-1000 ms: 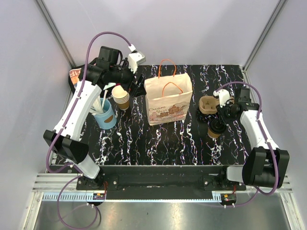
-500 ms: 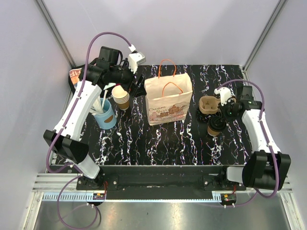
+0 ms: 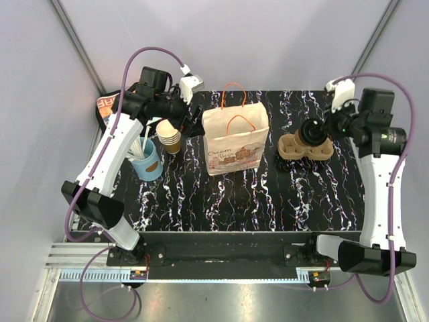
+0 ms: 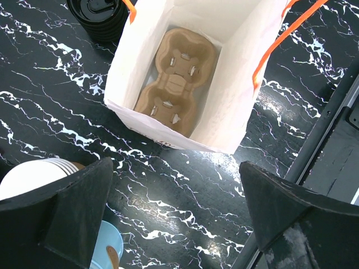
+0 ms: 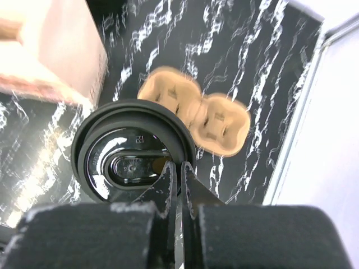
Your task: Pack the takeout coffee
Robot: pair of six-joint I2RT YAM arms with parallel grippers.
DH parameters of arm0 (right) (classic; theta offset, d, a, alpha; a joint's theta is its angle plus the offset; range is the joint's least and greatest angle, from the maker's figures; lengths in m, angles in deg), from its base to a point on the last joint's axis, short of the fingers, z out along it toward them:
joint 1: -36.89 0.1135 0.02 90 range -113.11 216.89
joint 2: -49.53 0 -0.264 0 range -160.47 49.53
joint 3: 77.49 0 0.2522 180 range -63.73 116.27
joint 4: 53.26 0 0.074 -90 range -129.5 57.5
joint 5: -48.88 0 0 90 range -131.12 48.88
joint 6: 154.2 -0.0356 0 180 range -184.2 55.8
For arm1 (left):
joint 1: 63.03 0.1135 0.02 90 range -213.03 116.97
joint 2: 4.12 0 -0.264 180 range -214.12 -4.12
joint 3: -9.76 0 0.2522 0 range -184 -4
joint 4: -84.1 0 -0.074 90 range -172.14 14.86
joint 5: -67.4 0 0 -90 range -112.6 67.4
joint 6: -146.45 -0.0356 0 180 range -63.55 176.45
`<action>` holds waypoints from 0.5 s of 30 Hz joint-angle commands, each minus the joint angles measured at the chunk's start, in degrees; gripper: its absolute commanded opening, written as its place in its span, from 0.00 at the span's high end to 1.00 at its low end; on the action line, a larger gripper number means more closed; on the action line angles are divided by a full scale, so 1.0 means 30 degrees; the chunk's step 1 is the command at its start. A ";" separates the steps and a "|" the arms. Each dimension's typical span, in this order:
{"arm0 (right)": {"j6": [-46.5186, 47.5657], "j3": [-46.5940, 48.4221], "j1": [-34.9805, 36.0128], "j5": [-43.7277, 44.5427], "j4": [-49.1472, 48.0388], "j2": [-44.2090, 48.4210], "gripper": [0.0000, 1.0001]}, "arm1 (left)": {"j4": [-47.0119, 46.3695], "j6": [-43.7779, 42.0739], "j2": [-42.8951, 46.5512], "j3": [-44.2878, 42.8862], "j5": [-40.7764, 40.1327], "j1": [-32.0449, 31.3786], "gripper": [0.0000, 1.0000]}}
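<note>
Our right tool (image 5: 180,169) pinches the coffee (image 3: 312,133) by the lid (image 5: 120,143). The lid may pop off, and we spill.

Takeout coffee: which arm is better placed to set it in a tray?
Right: the right gripper grips the takeout coffee by its lid, beside the cup tray; the left gripper hangs open beyond the paper bag.

The takeout coffee (image 3: 312,132) is tilted, showing its round black lid. It hangs in the air at the far right, lid rim pinched by the right gripper (image 5: 179,168).
</note>
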 commanded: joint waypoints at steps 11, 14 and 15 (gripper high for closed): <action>-0.5444 1.1476 0.2110 -0.3185 0.1802 -0.5198 1.00 | -0.0376 -0.0672 -0.0101 -0.2782 -0.1235 0.0069 0.01; -0.5766 1.2590 0.3928 -0.2599 0.1831 -0.6136 1.00 | -0.0727 -0.0526 -0.0570 -0.3515 -0.1381 0.0040 0.01; -0.5854 1.2914 0.4715 -0.2453 0.1947 -0.6718 1.00 | -0.0844 -0.0467 -0.0687 -0.3663 -0.1497 0.0040 0.01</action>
